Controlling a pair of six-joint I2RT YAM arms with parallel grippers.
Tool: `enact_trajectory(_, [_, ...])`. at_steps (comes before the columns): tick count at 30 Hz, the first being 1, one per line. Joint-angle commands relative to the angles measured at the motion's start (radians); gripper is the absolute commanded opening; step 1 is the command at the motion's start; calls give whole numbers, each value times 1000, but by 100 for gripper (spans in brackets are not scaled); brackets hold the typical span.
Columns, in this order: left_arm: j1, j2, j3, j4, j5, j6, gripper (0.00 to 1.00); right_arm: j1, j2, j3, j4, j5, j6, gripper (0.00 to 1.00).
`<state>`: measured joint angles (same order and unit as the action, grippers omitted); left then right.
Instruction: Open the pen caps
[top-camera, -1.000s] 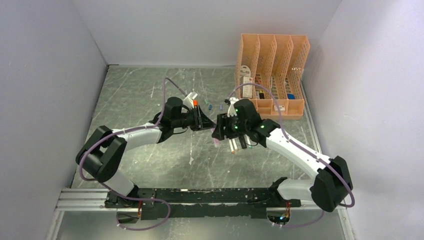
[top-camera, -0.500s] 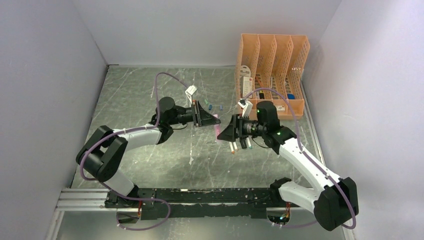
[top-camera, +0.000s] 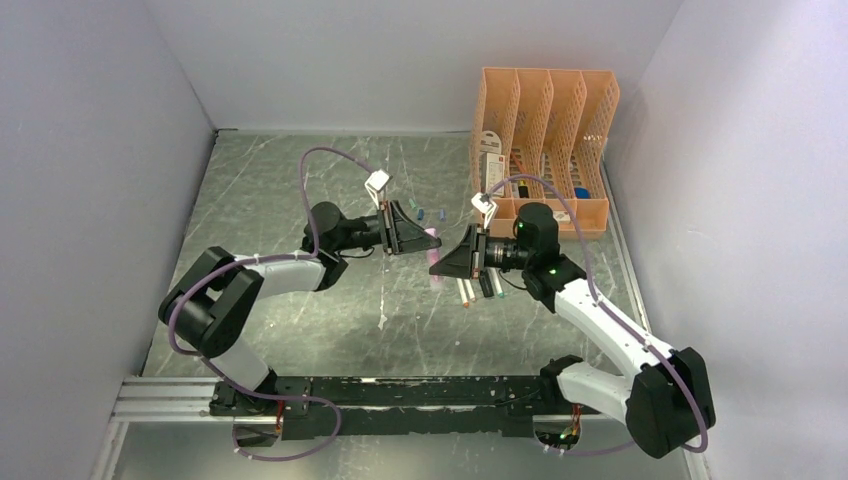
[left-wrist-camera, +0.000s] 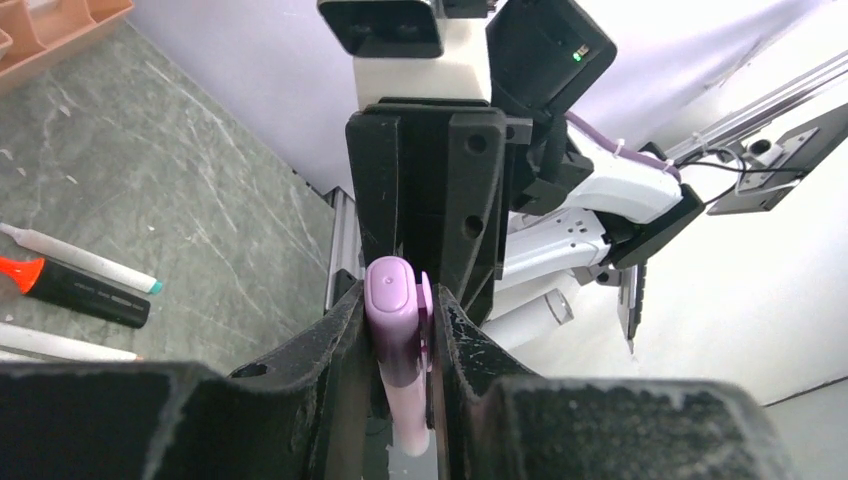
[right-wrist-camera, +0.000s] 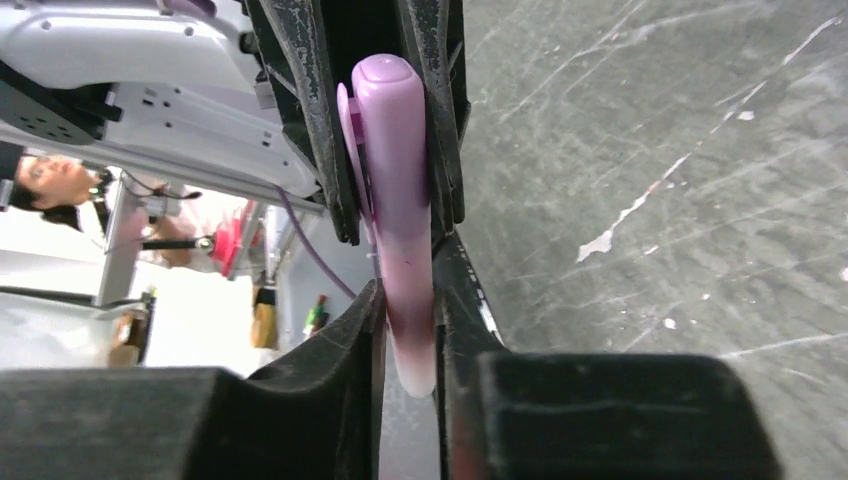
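A pink pen (top-camera: 430, 233) is held upright between my two grippers, above the table. Its lilac cap (left-wrist-camera: 390, 300) with a clip is at the top and looks seated on the barrel. My left gripper (left-wrist-camera: 400, 296) is shut on the cap end. My right gripper (right-wrist-camera: 408, 290) is shut on the paler barrel (right-wrist-camera: 405, 300) just below, facing the left one. In the top view the left gripper (top-camera: 432, 241) and right gripper (top-camera: 436, 267) meet tip to tip. Three tiny loose caps (top-camera: 420, 212) lie beyond them.
Other pens lie on the table under the right arm (top-camera: 465, 290): a white one with a teal tip (left-wrist-camera: 80, 258), a stubby black one with an orange tip (left-wrist-camera: 75, 290) and another white one (left-wrist-camera: 60, 342). The peach mesh organiser (top-camera: 545, 120) stands at the back right.
My right wrist has swung up from pointing down over the table to level, facing the left gripper. The left gripper has drawn back and up a little. The pink pen now stands higher.
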<state>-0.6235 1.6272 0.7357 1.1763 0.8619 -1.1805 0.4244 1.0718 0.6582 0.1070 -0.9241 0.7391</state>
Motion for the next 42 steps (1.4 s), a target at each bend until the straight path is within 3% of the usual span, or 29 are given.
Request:
enact_trajectory(1, [-1, -4, -14, 103, 16, -4, 18, -6, 15, -16, 100, -34, 49, 9])
enact_trajectory(8, [0, -21, 4, 65, -34, 47, 18, -6, 8, -60, 111, -37, 58, 0])
enact_trajectory(14, [31, -46, 116, -82, -135, 152, 17, -5, -34, -133, 107, -43, 79, 0])
enact_trajectory(21, [284, 79, 350, -36, -129, 36, 17, 7, -189, -254, 73, -33, 129, 0])
enact_trajectory(24, [329, 97, 416, -123, -119, 52, 17, 11, -234, -279, 56, -21, 141, 0])
enact_trajectory(28, [336, 50, 477, -447, -101, 194, 18, 10, -223, -215, -138, 62, 21, 0])
enact_trajectory(31, [309, -1, 503, -753, -112, 340, 18, 10, -141, -79, -396, 255, -160, 0])
enact_trajectory(34, [289, -51, 489, -1008, -143, 474, 20, 10, -48, 33, -533, 419, -275, 0])
enact_trajectory(42, [269, -211, 322, -1223, -212, 588, 20, 15, 159, 189, -636, 647, -363, 0])
